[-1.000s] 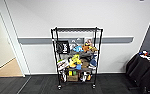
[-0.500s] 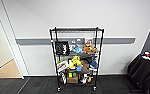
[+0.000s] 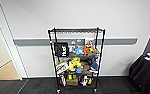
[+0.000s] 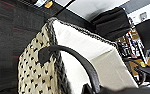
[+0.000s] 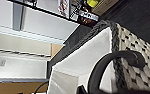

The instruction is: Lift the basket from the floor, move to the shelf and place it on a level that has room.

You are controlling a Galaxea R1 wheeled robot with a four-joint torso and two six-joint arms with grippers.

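Close-up: basket (image 4: 91, 50) loop handles (image 5: 108, 65) at both wrists; fingers closed on them.

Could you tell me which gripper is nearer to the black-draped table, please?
Right, most likely. The left gripper is at the basket's far handle and sees the table across the basket; the right gripper is at the handle on the table's side.

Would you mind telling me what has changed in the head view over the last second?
The shelf has grown slightly larger in the head view, and the dark-draped table at right shows slightly less, so the camera has moved rather than the things. The toys on the tiers sit as before, and the top level is still bare.
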